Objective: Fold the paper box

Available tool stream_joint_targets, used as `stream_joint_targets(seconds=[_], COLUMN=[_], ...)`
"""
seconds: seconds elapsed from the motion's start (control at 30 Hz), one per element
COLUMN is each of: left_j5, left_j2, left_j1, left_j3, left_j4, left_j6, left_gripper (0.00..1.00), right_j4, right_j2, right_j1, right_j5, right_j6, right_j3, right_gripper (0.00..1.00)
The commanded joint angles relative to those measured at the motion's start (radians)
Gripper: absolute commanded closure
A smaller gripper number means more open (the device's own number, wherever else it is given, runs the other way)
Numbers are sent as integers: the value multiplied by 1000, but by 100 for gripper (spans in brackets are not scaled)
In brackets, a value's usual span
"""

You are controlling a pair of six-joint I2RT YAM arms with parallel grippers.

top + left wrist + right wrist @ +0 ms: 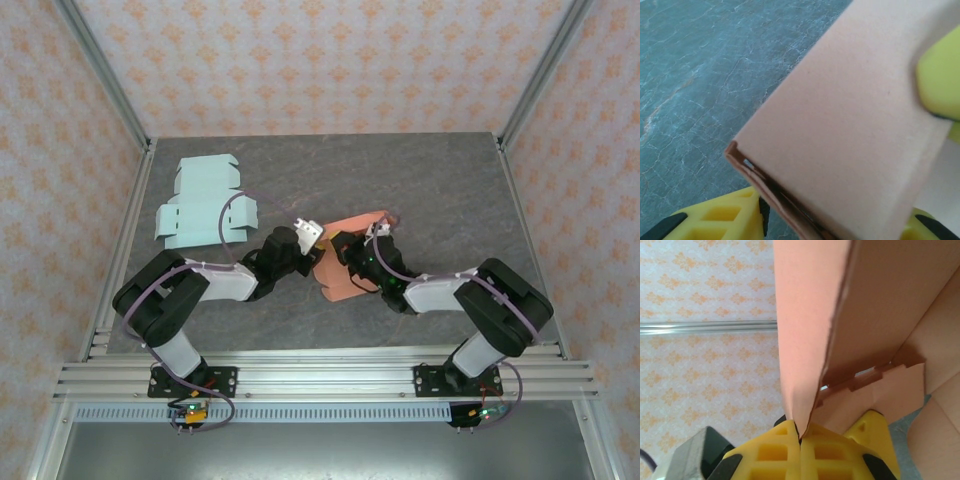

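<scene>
Near edge: both arm bases sit on the aluminium rail, elbows out, wrists meeting at mid-table.

Right gripper (800, 436): yellow fingers pressed together, pinching the lower edge of one thin upright panel of the salmon-pink paper box (335, 280). In its wrist view, a notched tab sits loose behind that panel.

Left gripper (318, 258): jaws stand either side of a folded corner of the box. Cannot tell whether they clamp it.

The box is part-formed and held between the two grippers over the grey marbled table (450, 190).

Handling, my judgement: light card, stiff along the creases, floppy across the open panels, easily crushed. Grip at edges or close to a crease, never mid-panel, and press gently.

Farther back and to the left, a light blue flat box blank lies well apart.
</scene>
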Motion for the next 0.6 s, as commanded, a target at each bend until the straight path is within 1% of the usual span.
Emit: stream_joint_targets(seconds=[0.0, 0.13, 0.2, 0.27, 0.3, 0.33, 0.4, 0.47, 0.57], left_j5=[-36, -37, -35, -31, -28, -26, -11, -10, -24], left_j2=[-4, 4, 7, 7, 6, 5, 11, 17, 20], left_j1=[-9, -9, -9, -9, -9, -9, -9, -9, -9], left_j3=[35, 47, 54, 58, 58, 64, 80, 81, 86], left_j4=[39, 25, 17, 10, 2, -15, -63, -65, -80], left_j6=[-17, -17, -16, -14, -12, -6, 12, 13, 16], left_gripper=[65, 67, 73, 75, 75, 76, 78, 78, 78], right_j4=[-3, -10, -19, -28, -48, -93, -255, -345, -450], right_j2=[25, 27, 23, 11, -2, -19, -76, -128, -224], right_j1=[24, 26, 26, 26, 26, 26, 23, 16, 9], right_j5=[32, 37, 35, 36, 38, 38, 47, 39, 19], right_j6=[16, 16, 17, 16, 16, 16, -23, -76, -135], right_j3=[-27, -23, -20, -22, -22, -17, 12, 22, 25], right_gripper=[98, 96, 90, 82, 80, 80, 80, 79, 76])
